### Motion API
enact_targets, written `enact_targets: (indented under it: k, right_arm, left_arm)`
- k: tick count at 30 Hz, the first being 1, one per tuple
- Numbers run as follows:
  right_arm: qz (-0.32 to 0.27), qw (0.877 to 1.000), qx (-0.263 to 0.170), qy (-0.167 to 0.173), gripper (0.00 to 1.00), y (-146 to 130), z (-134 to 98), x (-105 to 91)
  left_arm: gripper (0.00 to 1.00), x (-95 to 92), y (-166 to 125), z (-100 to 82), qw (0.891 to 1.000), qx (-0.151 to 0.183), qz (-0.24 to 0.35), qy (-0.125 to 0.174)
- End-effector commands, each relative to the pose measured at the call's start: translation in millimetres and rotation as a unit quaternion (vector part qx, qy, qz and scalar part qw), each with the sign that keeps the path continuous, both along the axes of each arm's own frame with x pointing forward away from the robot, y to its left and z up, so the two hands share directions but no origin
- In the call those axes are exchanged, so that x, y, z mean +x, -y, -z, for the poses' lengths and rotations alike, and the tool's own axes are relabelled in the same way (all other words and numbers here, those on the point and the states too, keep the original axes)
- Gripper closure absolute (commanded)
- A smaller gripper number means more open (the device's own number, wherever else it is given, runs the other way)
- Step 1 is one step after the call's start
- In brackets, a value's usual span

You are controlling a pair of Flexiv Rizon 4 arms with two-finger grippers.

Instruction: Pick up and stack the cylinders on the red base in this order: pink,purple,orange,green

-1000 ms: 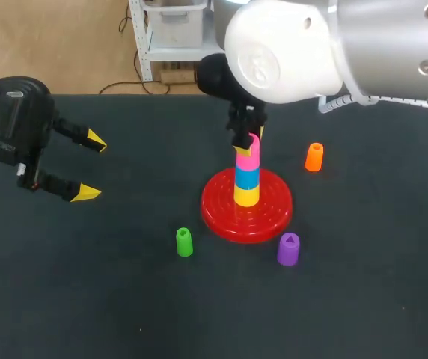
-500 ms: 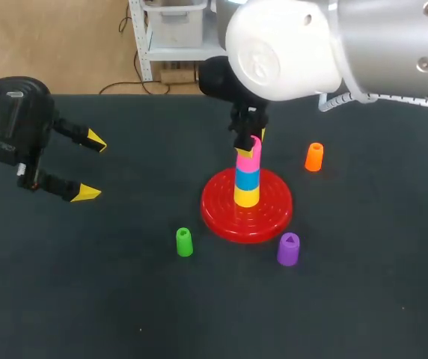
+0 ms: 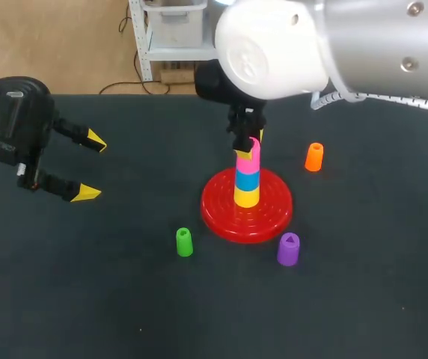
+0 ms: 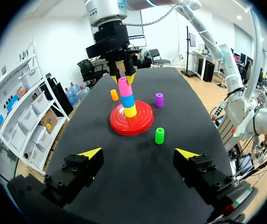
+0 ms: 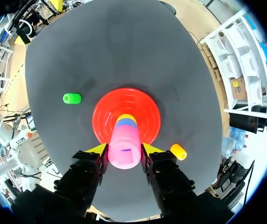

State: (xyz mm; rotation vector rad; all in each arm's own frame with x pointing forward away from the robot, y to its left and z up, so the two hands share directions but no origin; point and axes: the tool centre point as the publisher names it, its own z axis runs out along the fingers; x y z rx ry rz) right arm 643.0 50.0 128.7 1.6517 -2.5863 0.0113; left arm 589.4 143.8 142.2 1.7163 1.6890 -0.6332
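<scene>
Currently, the orange cylinder (image 3: pixel 314 156) stands upright on the dark worktop (image 3: pixel 364 299), to the right of the red base (image 3: pixel 221 213) and apart from it. The purple cylinder (image 3: pixel 288 249) stands just off the base's near right rim and the green cylinder (image 3: pixel 184 241) near its near left rim; neither touches the base. On the base's centre a yellow cylinder (image 3: pixel 246 196) carries a blue cylinder (image 3: pixel 247 178), and the pink cylinder (image 3: pixel 247 159) sits on top of the blue one, leaning slightly. The right gripper (image 3: pixel 248 142) is clamped on the pink cylinder from above; in the right wrist view both fingers press its sides, with the yellow tips flanking it. The right arm (image 3: pixel 334 45) enters from the upper right, its large white joint hanging over the far side of the worktop, the wrist pointing straight down at the stack. The left gripper (image 3: pixel 93 167) hangs over the worktop's left side, well apart from every cylinder, fingers spread wide and holding nothing, pointed toward the base.
</scene>
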Motion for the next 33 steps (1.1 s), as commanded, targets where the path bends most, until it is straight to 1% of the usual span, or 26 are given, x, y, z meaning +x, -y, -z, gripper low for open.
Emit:
enact_targets:
  k: [1,9,11,21,26,31,32,33]
  right_arm:
    - [-0.006,1.000,-0.002,-0.009,1.00,-2,5,3.1]
    - [-0.018,1.000,-0.001,-0.020,1.00,-6,10,8.1]
    - [-0.022,0.999,-0.002,-0.028,1.00,-6,11,9.0]
    - [-0.024,0.999,-0.004,-0.034,1.00,-3,14,8.9]
    - [-0.020,0.999,0.003,-0.028,1.00,-2,11,10.5]
    - [-0.014,1.000,0.011,-0.016,1.00,-1,4,9.5]
    - [-0.011,1.000,0.008,-0.009,1.00,-1,3,8.6]
    - [-0.006,1.000,0.009,-0.006,0.89,0,1,7.7]
  left_arm:
    - [0.00,1.1,0,1.4,1.000,-0.001,0.001,0.000]
    - [0.00,1.1,0,1.4,1.000,-0.001,0.001,0.000]
    - [0.00,1.1,0,1.4,1.000,-0.001,0.001,0.000]
    - [0.00,1.1,0,1.4,1.000,-0.001,0.001,0.000]
    - [0.00,1.1,0,1.4,1.000,-0.001,0.001,0.000]
    - [0.00,1.1,0,1.4,1.000,-0.001,0.001,0.000]
    - [0.00,1.1,0,1.4,1.000,-0.001,0.001,0.000]
    - [0.00,1.1,0,1.4,1.000,-0.001,0.001,0.000]
